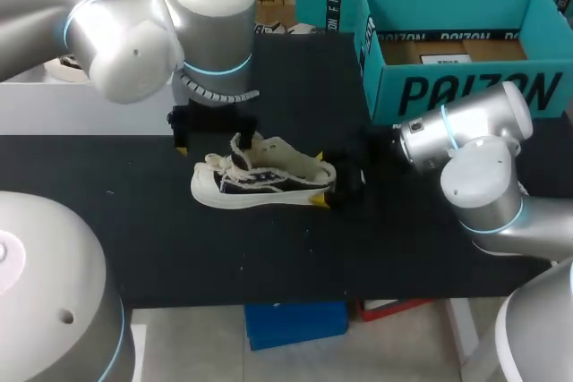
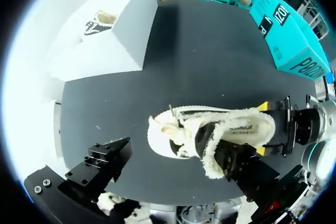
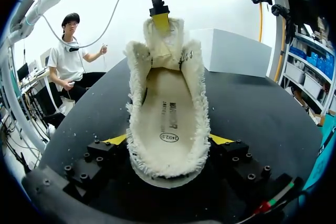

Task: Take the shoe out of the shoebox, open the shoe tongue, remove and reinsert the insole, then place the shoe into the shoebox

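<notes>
On the black desk (image 1: 269, 257), one fleece-lined shoe (image 1: 260, 176) lies on its sole, already out of the white shoebox at the left, which holds its mate; a separate teal box stands open and well apart at the far right. Two grippers attend it. The right gripper (image 3: 169, 140) has its fingers clenched on the heel from both sides. The left gripper (image 1: 211, 144) hangs over the toe end with fingers spread wide, one yellow tip touching the tongue (image 3: 160, 48), the other clear of the shoe. One insole (image 3: 168, 114) appears to lie flat inside. Judging by this, the tongue-opening step is in hand; pulling and refitting the insole and reboxing the shoe remain.
</notes>
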Motion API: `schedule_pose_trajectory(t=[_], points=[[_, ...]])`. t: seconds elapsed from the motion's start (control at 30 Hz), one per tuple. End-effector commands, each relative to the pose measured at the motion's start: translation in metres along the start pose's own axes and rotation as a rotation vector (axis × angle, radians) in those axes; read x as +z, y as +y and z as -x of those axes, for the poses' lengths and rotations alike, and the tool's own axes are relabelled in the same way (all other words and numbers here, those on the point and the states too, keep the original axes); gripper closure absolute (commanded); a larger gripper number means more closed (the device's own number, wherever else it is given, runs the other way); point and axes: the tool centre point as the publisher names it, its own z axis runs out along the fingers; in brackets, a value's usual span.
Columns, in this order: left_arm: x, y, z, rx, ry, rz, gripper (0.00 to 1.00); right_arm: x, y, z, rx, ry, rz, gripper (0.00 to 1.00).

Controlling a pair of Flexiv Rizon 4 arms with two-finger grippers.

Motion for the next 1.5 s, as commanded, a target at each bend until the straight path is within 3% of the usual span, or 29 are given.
schedule_pose_trajectory(t=[0.03, 0.43, 0.77, 1.1, 1.5], points=[[-0.016, -0.003, 0.003, 0.072, 0.043, -0.005, 0.0, 0.001, -0.003, 0.001, 0.001, 0.001, -0.001, 1.0], [-0.049, -0.032, -0.034, 0.476, 0.167, 0.018, 0.0, 0.001, -0.003, 0.001, 0.001, 0.001, -0.001, 1.0], [-0.049, -0.032, -0.076, 1.015, 0.197, 0.115, 0.0, 0.001, -0.003, 0.001, 0.001, 0.001, -0.001, 1.0], [-0.046, -0.028, -0.082, 1.359, 0.345, 0.177, 0.0, 0.001, -0.003, 0.001, 0.001, 0.001, -0.001, 1.0], [-0.046, -0.026, -0.086, 1.472, 0.317, 0.149, 0.0, 0.001, -0.003, 0.001, 0.001, 0.001, -0.001, 1.0]])
